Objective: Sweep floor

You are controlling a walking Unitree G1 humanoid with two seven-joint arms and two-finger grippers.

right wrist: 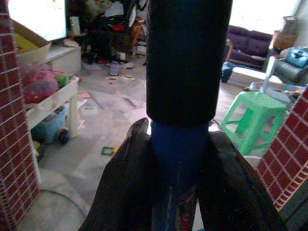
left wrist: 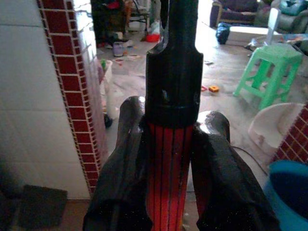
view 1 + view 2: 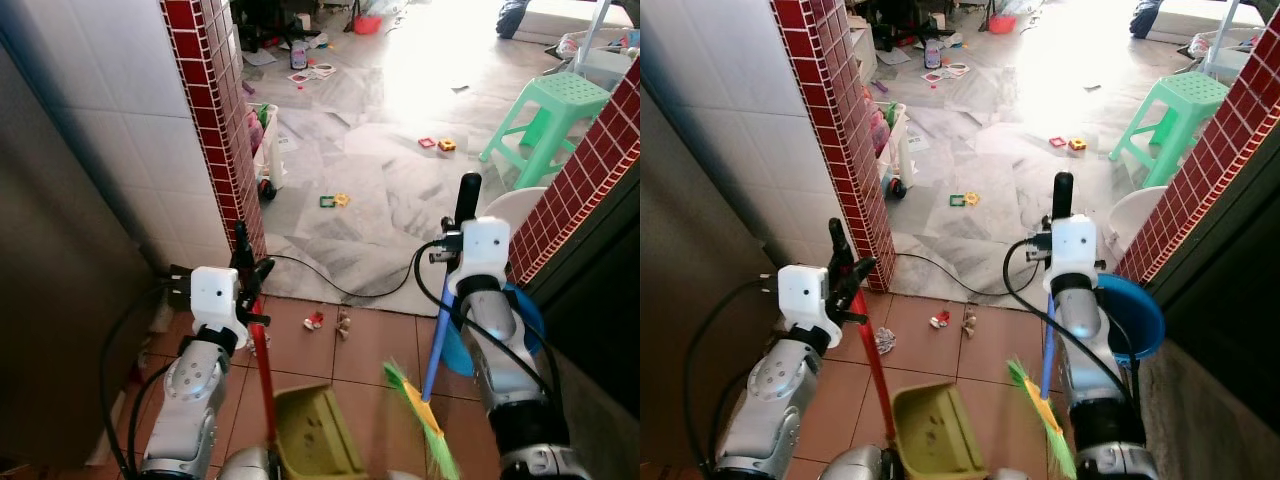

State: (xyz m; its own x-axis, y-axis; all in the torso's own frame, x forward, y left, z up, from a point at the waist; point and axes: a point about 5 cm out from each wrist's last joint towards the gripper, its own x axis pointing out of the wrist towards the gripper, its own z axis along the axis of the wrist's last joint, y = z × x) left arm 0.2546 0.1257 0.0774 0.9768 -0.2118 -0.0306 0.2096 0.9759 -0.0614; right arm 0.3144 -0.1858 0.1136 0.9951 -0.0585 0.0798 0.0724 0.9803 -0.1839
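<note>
My left gripper (image 2: 171,144) is shut on the red handle (image 3: 263,370) of an olive-green dustpan (image 3: 315,435), which rests low on the terracotta tiles in front of me. My right gripper (image 1: 179,159) is shut on the blue handle (image 3: 437,350) of a broom, just below its black end grip (image 3: 466,195). The broom's green bristles (image 3: 425,415) touch down beside the dustpan. Small scraps of litter (image 3: 315,320) and a crumpled paper (image 3: 885,340) lie on the tiles ahead of the dustpan.
A red brick pillar (image 3: 215,120) stands at the left and a brick wall (image 3: 590,170) at the right. A black cable (image 3: 340,290) crosses the threshold. A blue basin (image 3: 1135,315), a white tub (image 3: 515,205) and a green stool (image 3: 550,115) are on the right. Toys (image 3: 335,200) litter the marble floor.
</note>
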